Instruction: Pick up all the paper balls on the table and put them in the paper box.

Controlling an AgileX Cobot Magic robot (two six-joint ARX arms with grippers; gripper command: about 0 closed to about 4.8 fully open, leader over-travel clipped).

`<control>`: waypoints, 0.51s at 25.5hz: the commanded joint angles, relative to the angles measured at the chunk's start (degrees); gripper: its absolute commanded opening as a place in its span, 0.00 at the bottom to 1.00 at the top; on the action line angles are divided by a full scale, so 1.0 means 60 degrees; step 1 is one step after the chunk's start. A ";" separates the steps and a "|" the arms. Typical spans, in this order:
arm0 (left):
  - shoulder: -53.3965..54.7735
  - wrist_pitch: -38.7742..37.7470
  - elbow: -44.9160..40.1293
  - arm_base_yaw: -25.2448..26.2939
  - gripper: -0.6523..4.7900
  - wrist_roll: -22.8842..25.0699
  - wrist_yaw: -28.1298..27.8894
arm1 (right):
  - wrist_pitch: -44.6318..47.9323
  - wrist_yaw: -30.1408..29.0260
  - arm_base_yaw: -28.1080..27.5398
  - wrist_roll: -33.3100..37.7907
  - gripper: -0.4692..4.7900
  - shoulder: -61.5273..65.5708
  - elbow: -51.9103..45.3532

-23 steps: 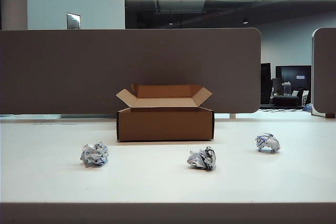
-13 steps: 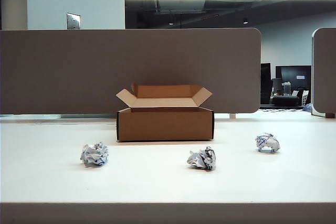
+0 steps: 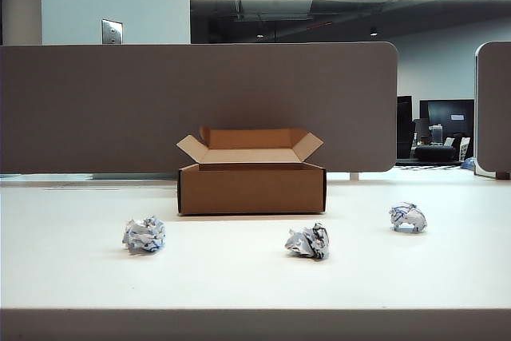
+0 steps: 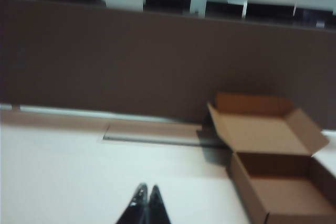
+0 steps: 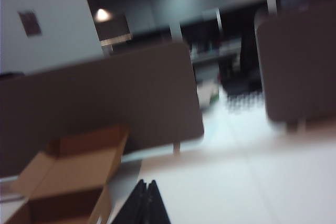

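Note:
Three paper balls lie on the white table [image 3: 72,277] in the exterior view: one at the left [image 3: 144,235], one in the middle [image 3: 308,241], one at the right [image 3: 407,217]. Behind them stands the brown paper box [image 3: 251,188], flaps open and nothing seen inside. No arm shows in the exterior view. In the left wrist view my left gripper [image 4: 148,188] is shut and empty above the table, the box [image 4: 278,192] off to one side. In the right wrist view my right gripper [image 5: 146,183] is shut and empty, beside the box [image 5: 68,182]. No paper ball shows in either wrist view.
A grey-brown partition panel [image 3: 200,101] runs behind the box, with a second panel [image 3: 493,109] at the far right. The table's grey front edge [image 3: 255,323] crosses the bottom of the exterior view. A narrow slot [image 4: 152,137] runs in the tabletop near the partition.

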 commanded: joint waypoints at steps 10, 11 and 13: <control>0.5515 0.1133 0.2932 -0.0025 0.11 -0.0539 0.2448 | -0.1515 -0.0783 0.0419 -0.1435 0.08 0.6379 0.5071; 0.5810 0.1311 0.2936 -0.0029 0.11 -0.0597 0.2820 | -0.1789 -0.0801 0.0565 -0.1625 0.08 0.6706 0.5286; 0.6685 0.1490 0.2947 -0.0393 0.11 -0.0423 0.3377 | -0.2575 -0.0882 0.1231 -0.2856 0.08 0.7992 0.5920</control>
